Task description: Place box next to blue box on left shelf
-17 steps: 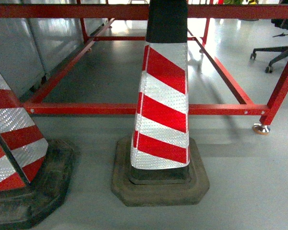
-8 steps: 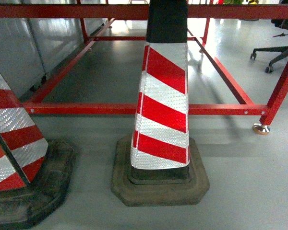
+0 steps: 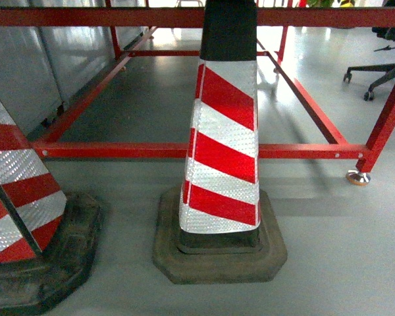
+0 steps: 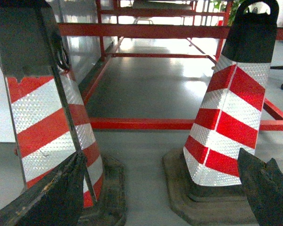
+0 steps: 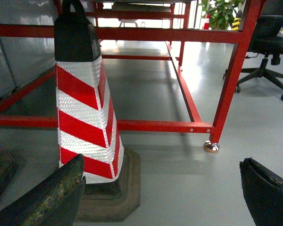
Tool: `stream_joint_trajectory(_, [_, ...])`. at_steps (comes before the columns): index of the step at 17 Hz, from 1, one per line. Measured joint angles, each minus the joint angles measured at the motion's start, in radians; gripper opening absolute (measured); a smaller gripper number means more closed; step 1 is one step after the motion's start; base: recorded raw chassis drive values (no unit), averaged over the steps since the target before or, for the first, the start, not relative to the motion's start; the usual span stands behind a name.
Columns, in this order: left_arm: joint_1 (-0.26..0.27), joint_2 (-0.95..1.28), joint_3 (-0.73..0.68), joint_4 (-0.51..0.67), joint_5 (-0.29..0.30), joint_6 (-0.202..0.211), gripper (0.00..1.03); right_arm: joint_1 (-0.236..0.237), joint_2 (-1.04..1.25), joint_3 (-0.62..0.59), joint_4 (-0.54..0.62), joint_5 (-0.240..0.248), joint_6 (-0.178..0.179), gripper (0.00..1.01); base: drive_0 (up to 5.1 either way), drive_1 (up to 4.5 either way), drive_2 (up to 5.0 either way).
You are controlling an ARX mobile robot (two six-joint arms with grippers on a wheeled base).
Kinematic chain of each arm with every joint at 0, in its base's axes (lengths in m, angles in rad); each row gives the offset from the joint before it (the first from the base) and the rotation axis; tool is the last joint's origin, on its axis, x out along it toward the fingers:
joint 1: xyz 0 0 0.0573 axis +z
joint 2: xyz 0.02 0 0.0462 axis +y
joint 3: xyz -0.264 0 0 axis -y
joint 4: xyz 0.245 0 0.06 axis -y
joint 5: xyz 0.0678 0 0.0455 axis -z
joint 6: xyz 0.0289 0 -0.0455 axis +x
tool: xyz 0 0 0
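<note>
The box, the blue box and the left shelf are all out of view. My left gripper [image 4: 160, 160] hangs open low over the grey floor, its dark fingers [image 4: 52, 193] framing the gap between two red-and-white striped cones. My right gripper [image 5: 161, 165] is also open and empty above bare floor, with one striped cone [image 5: 85, 108] just beyond its left finger [image 5: 47, 197]. Neither gripper shows in the head view.
A striped cone [image 3: 222, 145] on a black rubber base stands directly ahead, and a second cone [image 3: 16, 191] is at the left. Behind them runs a low red steel frame [image 3: 303, 150] with a foot [image 3: 358, 176]. An office chair [image 3: 382, 66] stands at the far right. Grey panels [image 3: 26, 59] line the left.
Almost nothing has moved; the left cone stands practically where it was in the head view.
</note>
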Motion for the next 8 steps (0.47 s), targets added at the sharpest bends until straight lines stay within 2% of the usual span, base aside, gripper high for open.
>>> stream_joint_trajectory(8, [0.000, 0.000, 0.000, 0.002, 0.000, 0.000, 0.98, 0.000, 0.000, 0.000, 0.002, 0.000, -0.002, 0.98, 0.0, 0.00, 0.0])
